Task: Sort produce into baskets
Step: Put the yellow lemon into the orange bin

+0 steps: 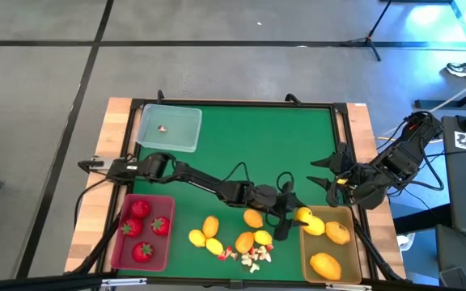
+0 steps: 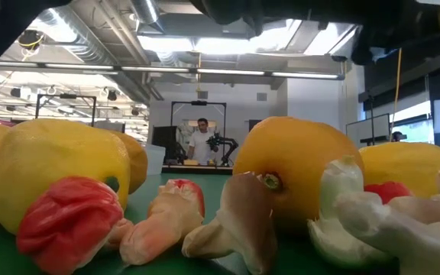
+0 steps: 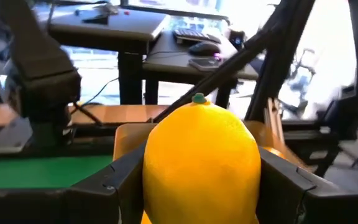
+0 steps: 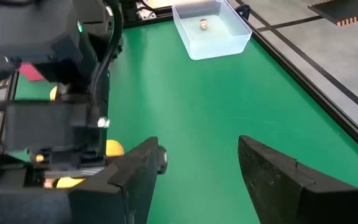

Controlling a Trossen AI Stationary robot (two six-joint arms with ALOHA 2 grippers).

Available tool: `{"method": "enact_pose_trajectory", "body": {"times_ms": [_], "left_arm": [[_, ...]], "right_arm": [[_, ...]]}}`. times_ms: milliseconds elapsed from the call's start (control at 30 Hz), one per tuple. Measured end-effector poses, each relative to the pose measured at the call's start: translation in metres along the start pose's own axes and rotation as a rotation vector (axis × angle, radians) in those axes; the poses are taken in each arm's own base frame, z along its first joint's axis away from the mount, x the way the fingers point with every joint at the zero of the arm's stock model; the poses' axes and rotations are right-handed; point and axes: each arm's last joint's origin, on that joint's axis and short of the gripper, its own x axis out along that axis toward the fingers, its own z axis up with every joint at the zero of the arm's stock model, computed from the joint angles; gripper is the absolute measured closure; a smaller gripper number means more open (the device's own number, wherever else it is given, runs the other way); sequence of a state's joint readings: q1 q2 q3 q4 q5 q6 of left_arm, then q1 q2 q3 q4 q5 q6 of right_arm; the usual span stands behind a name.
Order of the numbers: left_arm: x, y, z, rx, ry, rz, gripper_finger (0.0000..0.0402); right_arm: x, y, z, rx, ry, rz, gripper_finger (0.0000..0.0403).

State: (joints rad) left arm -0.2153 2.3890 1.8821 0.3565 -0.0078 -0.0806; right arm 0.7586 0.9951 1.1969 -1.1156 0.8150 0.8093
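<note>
My left gripper (image 1: 294,215) reaches across from the table's left and is shut on a yellow lemon (image 1: 304,215) at the left rim of the tan basket (image 1: 348,257), which holds three lemons. Several loose lemons (image 1: 210,225) and small white-and-red bits (image 1: 252,257) lie on the green mat near the front edge. The red basket (image 1: 120,252) at the front left holds four strawberries. The clear basket (image 1: 186,121) at the far left holds one tiny bit. My right gripper (image 1: 324,171) hangs open over the mat's right side, with nothing between its fingers. My left gripper pinches the lemon's two opposite sides (image 3: 157,174) between its two fingers (image 3: 107,182). The fingers come nearly level from the table's left. The lemon's end with the green nub (image 3: 199,98) points upward.
A dark frame (image 1: 241,103) borders the green mat, with wooden table edge outside it. The loose lemons and bits crowd the front middle, as the low view shows close up (image 2: 59,172). Bare mat (image 4: 229,99) lies between the clear basket and my right gripper.
</note>
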Motion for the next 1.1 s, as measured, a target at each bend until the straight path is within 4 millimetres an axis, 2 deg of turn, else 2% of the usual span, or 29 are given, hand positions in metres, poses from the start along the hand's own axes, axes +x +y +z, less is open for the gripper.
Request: {"method": "enact_pose_trajectory", "body": {"times_ms": [233,633,767,933,1100], "left_arm": [[0.011,0.000,0.003,0.084,-0.035,-0.040,0.0178],[0.030,0.012,-0.012,0.117,-0.083,-0.136,0.0174],[0.033,0.009,-0.012,0.148,-0.098,-0.154,0.0137],[0.034,0.008,-0.013,0.165,-0.102,-0.094,0.0082],[0.034,0.011,-0.011,0.102,-0.112,-0.084,0.0066]], "right_arm": [[0.001,0.001,0.000,-0.004,0.002,-0.002,0.0182],[0.001,0.001,-0.001,-0.005,0.019,0.012,0.0182],[0.001,0.001,-0.001,-0.005,0.019,0.013,0.0182],[0.001,0.002,-0.001,-0.005,0.019,0.013,0.0182],[0.001,0.002,-0.001,-0.004,0.019,0.013,0.0182]]}}
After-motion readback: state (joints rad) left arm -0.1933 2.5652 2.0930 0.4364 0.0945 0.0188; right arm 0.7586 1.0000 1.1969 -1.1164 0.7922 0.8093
